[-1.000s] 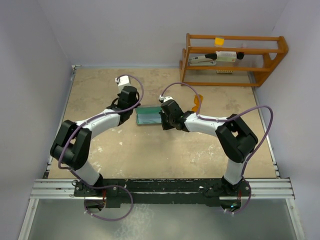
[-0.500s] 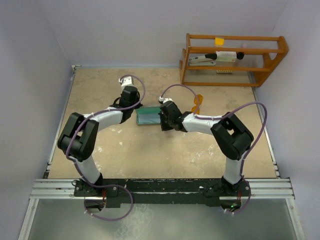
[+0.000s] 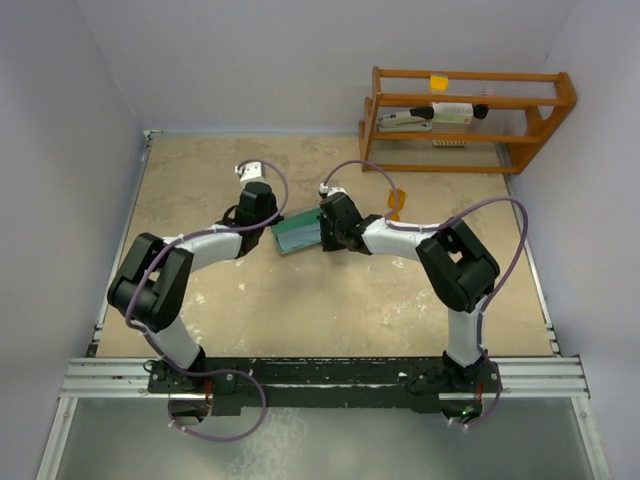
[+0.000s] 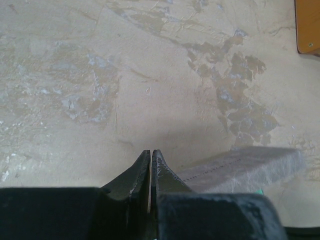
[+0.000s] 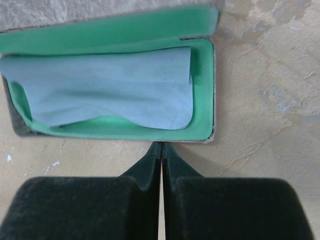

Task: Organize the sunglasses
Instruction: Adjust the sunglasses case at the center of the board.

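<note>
The grey case (image 3: 296, 235) lies open on the table between my two grippers, its green lining up. In the right wrist view the light blue cloth (image 5: 105, 87) lies inside the open case (image 5: 202, 85). My right gripper (image 5: 161, 146) is shut and empty, its tips at the case's near edge. My left gripper (image 4: 151, 152) is shut and empty, with the case's grey outside (image 4: 245, 167) just to its right. The orange sunglasses (image 3: 396, 203) lie on the table behind my right arm, partly hidden by it.
A wooden rack (image 3: 465, 120) stands at the back right with a stapler and a bottle on its shelf. Its corner shows in the left wrist view (image 4: 307, 25). Walls close in on the left, back and right.
The case has swung and shifted a little to the right and tilted. Both grippers have moved closer to it, the left from the left end, the right from the right end.
</note>
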You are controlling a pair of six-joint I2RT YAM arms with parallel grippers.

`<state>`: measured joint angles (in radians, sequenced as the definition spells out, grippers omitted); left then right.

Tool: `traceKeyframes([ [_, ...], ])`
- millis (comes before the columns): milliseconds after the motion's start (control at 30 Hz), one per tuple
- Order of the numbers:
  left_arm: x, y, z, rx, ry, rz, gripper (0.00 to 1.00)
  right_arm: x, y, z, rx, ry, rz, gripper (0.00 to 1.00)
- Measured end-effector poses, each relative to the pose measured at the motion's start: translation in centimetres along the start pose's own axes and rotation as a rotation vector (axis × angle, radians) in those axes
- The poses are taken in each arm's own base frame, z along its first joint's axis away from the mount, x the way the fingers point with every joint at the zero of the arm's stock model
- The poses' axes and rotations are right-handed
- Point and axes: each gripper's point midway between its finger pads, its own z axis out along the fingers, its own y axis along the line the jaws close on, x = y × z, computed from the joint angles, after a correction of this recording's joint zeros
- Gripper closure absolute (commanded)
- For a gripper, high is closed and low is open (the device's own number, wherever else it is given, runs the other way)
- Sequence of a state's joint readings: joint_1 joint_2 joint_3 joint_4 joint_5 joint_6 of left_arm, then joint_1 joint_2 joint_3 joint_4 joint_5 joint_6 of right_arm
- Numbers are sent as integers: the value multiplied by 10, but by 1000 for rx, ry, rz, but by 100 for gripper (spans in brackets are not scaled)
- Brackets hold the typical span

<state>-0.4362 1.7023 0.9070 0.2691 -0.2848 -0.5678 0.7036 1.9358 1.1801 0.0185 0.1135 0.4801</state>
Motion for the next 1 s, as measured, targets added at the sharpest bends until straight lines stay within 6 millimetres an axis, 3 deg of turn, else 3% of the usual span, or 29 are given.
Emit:
traceKeyframes([
  [533, 24, -7, -31, 42, 21, 2, 100, -21, -13, 13, 29, -6, 5, 100],
  [1000, 45, -16, -50, 74, 53, 11, 100, -34, -12, 25, 30, -19, -8, 100],
])
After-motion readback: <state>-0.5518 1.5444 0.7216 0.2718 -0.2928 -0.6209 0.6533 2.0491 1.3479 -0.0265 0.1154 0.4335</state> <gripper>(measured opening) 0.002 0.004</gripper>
